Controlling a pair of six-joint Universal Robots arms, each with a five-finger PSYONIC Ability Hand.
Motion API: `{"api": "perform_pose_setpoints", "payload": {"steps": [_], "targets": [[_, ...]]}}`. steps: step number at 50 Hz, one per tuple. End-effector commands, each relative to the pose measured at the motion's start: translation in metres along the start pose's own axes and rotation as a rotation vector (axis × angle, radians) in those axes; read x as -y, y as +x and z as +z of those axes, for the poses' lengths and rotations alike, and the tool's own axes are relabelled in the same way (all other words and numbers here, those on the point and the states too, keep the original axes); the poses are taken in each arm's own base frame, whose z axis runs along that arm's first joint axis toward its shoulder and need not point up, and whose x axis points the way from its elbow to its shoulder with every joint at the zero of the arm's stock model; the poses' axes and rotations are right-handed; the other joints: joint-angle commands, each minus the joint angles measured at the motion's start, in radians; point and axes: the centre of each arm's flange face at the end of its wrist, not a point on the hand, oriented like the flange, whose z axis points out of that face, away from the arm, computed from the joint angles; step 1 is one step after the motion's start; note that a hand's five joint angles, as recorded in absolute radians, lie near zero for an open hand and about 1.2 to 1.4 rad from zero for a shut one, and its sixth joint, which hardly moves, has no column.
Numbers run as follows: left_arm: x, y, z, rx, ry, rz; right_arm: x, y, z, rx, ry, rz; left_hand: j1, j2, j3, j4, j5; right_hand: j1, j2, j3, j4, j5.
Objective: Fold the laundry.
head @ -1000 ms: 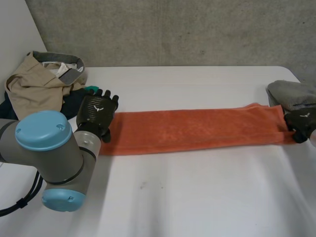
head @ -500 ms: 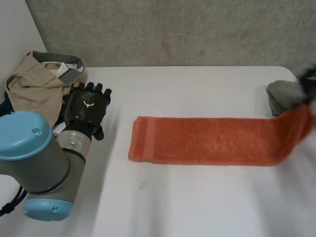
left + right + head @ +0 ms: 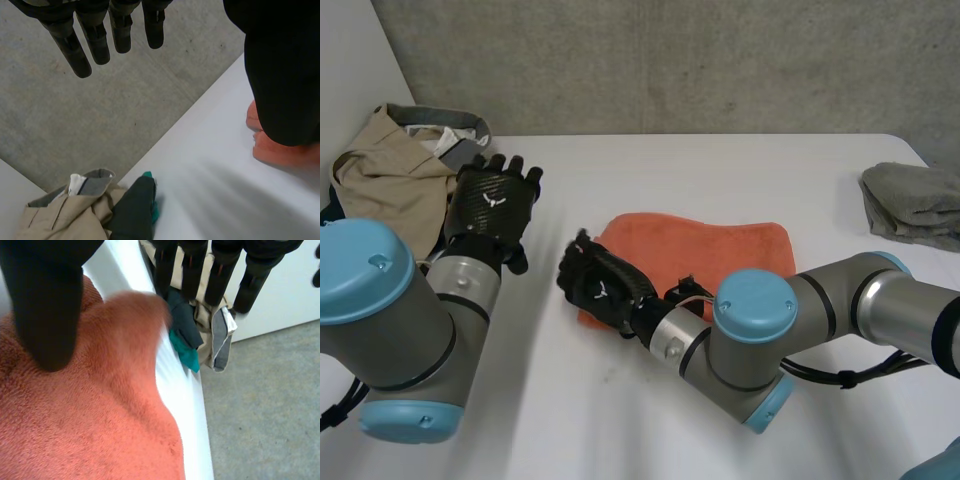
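An orange towel lies folded in half at the middle of the white table. My right hand hovers over the towel's left edge, arm reaching across from the right. Its fingers are straight and spread from the thumb, open, with the towel loose beneath the palm. My left hand is raised to the left of the towel, apart from it, fingers straight and open. A corner of the towel shows beside its thumb.
A pile of clothes, beige with a grey waistband and dark and teal pieces, sits at the back left corner. A grey crumpled cloth lies at the right edge. Beyond the table is a concrete floor.
My right hand has swept from the far right to the left with the towel's end, laying it over in half, and opened. My left hand rose a little, staying open.
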Motion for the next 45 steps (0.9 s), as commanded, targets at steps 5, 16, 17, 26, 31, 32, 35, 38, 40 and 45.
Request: {"api": "perform_pose_setpoints", "payload": {"steps": [5, 16, 17, 26, 31, 32, 35, 38, 40, 45], "targets": [[0.026, 0.027, 0.007, -0.099, 0.114, -0.066, -0.007, 0.089, -0.048, -0.255, -0.191, 0.317, -0.019, -0.025, -0.033, -0.021, -0.039, -0.131, -0.122, -0.138, -0.146, -0.128], [0.022, 0.085, 0.014, -0.266, 0.128, -0.118, -0.066, 0.081, -0.108, -0.269, -0.602, 0.620, -0.013, -0.020, -0.027, -0.015, -0.033, -0.131, -0.122, -0.138, -0.146, -0.128], [0.021, 0.086, 0.015, -0.270, 0.123, -0.117, -0.072, 0.080, -0.112, -0.269, -0.633, 0.613, -0.013, -0.020, -0.027, -0.015, -0.033, -0.131, -0.122, -0.138, -0.146, -0.128], [0.017, 0.087, 0.010, -0.284, 0.092, -0.108, -0.114, 0.095, -0.143, -0.336, -0.865, 0.431, -0.008, -0.014, -0.021, -0.009, -0.028, 1.091, 1.100, 1.084, 1.076, 1.093], [0.025, 0.078, 0.003, -0.277, 0.096, -0.114, -0.113, 0.114, -0.131, -0.415, -0.790, 0.297, -0.008, -0.014, -0.021, -0.009, -0.028, 1.091, 1.100, 1.084, 1.076, 1.093], [0.027, 0.075, 0.001, -0.273, 0.097, -0.115, -0.110, 0.119, -0.128, -0.435, -0.766, 0.272, -0.008, -0.014, -0.021, -0.009, -0.028, 1.091, 1.100, 1.084, 1.076, 1.093], [0.029, 0.070, -0.003, -0.264, 0.098, -0.117, -0.085, 0.133, -0.111, -0.484, -0.642, 0.151, -0.011, -0.017, -0.024, -0.012, -0.030, 1.091, 1.100, 1.084, 1.076, 1.093], [0.030, 0.061, -0.006, -0.245, 0.096, -0.117, -0.042, 0.117, -0.079, -0.429, -0.438, 0.055, -0.008, -0.014, -0.021, -0.009, -0.028, 1.091, 1.100, 1.084, 1.076, 1.093], [0.029, 0.054, -0.006, -0.220, 0.089, -0.119, -0.024, 0.094, -0.065, -0.353, -0.333, 0.037, -0.011, -0.017, -0.024, -0.012, -0.030, 1.091, 1.100, 1.084, 1.076, 1.093], [0.021, 0.040, -0.005, -0.138, 0.047, -0.123, 0.016, 0.034, -0.049, -0.091, -0.054, 0.044, -0.010, -0.017, -0.024, -0.012, -0.030, 1.091, 1.100, 1.084, 1.076, 1.093]]}}
